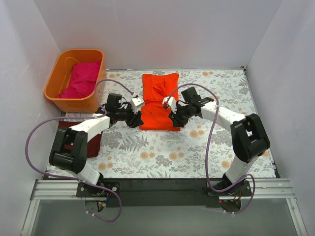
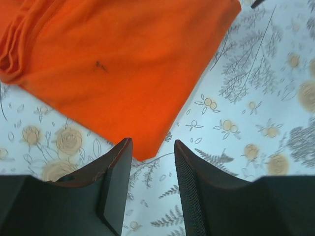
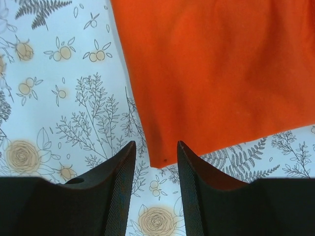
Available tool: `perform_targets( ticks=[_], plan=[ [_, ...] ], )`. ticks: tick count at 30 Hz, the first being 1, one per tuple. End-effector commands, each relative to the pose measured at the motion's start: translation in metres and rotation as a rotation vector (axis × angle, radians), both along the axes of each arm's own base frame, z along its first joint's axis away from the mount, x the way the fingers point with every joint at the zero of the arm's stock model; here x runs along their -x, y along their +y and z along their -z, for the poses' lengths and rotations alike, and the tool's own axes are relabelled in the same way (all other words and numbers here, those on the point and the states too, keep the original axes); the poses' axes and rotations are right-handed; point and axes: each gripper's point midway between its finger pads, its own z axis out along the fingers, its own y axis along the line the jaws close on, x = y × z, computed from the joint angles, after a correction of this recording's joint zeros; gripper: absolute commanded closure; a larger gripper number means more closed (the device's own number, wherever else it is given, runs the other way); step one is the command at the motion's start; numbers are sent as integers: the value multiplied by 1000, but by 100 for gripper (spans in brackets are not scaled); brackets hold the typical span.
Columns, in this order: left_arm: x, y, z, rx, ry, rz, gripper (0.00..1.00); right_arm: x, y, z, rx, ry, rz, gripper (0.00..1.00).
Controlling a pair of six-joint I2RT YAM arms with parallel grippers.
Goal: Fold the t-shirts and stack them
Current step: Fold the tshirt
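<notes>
Top external view shows the orange-red t-shirt (image 1: 159,101) lying flat as a long, partly folded strip in the middle of the table (image 1: 206,152). The left gripper (image 2: 152,147) and the right gripper (image 3: 155,147) each stand at one near corner, jaws partly apart and holding nothing. The corner tip lies just at each gap. I judge the next fold needs both corners. Pinch all layers together, lift low and move both arms evenly. The magenta t-shirt (image 1: 81,78) waits in the orange tub (image 1: 55,73), and the maroon t-shirt (image 1: 94,142) lies at the left.
</notes>
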Motion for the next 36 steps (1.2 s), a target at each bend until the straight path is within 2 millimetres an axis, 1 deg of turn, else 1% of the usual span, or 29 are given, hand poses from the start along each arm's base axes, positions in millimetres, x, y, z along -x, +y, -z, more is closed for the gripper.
perform_targets(
  ticks=[1,3,4,7,8,10,12,14,17,19,20,21,23,24,25,26,27,28,30,31,33,34,35,36],
  plan=[
    [-24,-5,-9,-104,-326,159,61,-17,4,7,63,-162,-58,53],
    [-24,-9,-4,-113,-343,196,61,-19,7,11,68,-182,-73,52],
    [-22,-13,4,-122,-337,220,61,-17,4,18,87,-183,-78,51],
    [-17,-18,19,-155,-348,273,61,-11,3,33,110,-178,-105,51],
    [-15,-19,28,-166,-338,286,61,-9,3,40,122,-168,-113,51],
    [-10,-20,36,-179,-330,310,61,-4,0,50,138,-153,-124,51],
    [-3,-20,47,-194,-318,333,61,1,-1,54,146,-148,-135,51],
    [2,-19,52,-200,-302,342,61,7,-3,59,156,-139,-145,51],
    [13,-15,63,-218,-273,365,62,13,-7,64,171,-138,-163,53],
    [18,-12,68,-225,-260,373,66,17,-12,71,194,-134,-170,60],
    [19,-12,69,-228,-258,376,67,17,-14,72,202,-133,-169,67],
    [22,-11,71,-234,-251,379,69,17,-15,72,206,-136,-168,72],
    [22,-9,71,-244,-249,376,82,18,-17,71,213,-144,-171,83],
    [22,-7,72,-251,-239,373,88,17,-16,69,211,-150,-169,93],
    [17,-9,66,-250,-252,367,93,14,-15,63,208,-162,-168,99],
    [13,-11,60,-241,-252,347,100,11,-15,59,207,-174,-164,99],
    [8,-12,55,-239,-257,332,100,4,-12,48,199,-194,-158,99],
    [-5,-17,37,-223,-292,312,100,-2,-11,38,192,-214,-150,99],
    [-15,-19,20,-191,-282,268,100,-10,-9,20,177,-230,-138,99],
    [-26,-26,-2,-160,-317,265,100,-22,-5,-1,149,-271,-124,99],
    [-32,-30,-25,-134,-342,253,100,-30,-4,-23,127,-300,-107,99],
    [-33,-33,-36,-115,-363,255,100,-34,-3,-39,108,-332,-98,99],
    [-35,-34,-53,-102,-394,252,100,-38,-1,-54,93,-363,-93,99],
    [-35,-35,-62,-93,-408,251,100,-39,-1,-61,87,-379,-95,99]
  ],
)
